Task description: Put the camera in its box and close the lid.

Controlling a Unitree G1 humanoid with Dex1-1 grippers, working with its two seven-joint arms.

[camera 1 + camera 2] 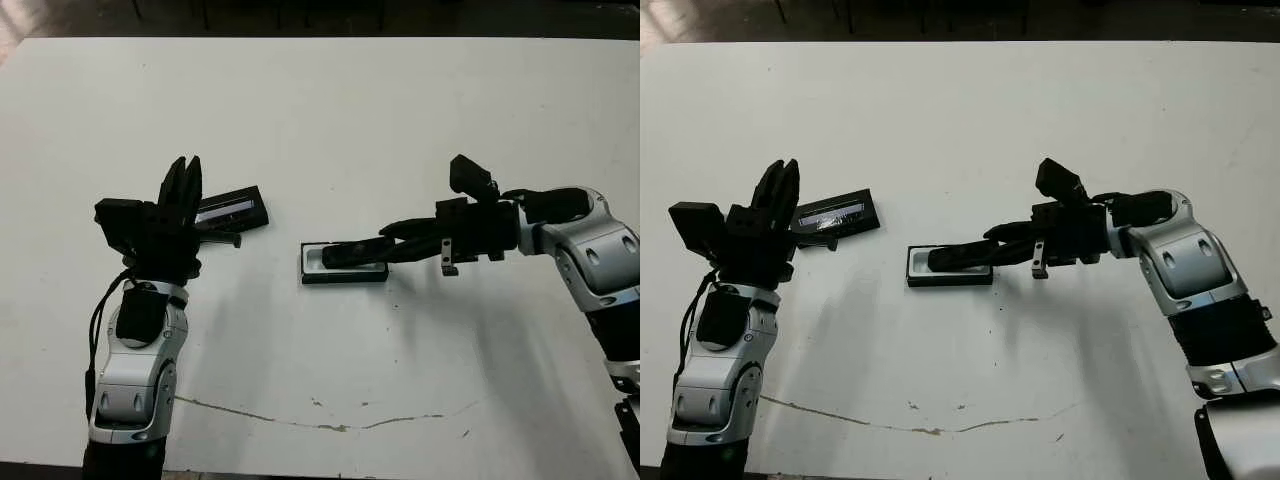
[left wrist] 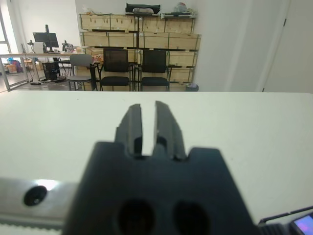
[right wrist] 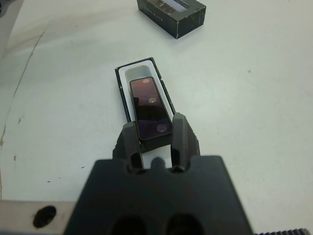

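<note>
The box [image 1: 340,278], a shallow black tray with white lining, lies at the table's middle. The camera [image 3: 148,102], slim and black, lies lengthwise inside it. My right gripper [image 3: 154,128] reaches in from the right, shut on the camera's near end, one finger on each long side. The lid [image 1: 232,208], a black slab with a silvery strip, rests on the table left of the box. My left gripper [image 1: 185,168] stands just left of the lid with its fingers [image 2: 166,125] pressed nearly together, holding nothing. The lid's corner [image 2: 303,225] shows beside it.
A thin dark crack line [image 1: 330,425] runs across the white table near its front edge. The table's far edge [image 1: 320,38] borders a dark floor. Chairs [image 2: 117,66] and wooden crates [image 2: 146,29] stand well beyond the table.
</note>
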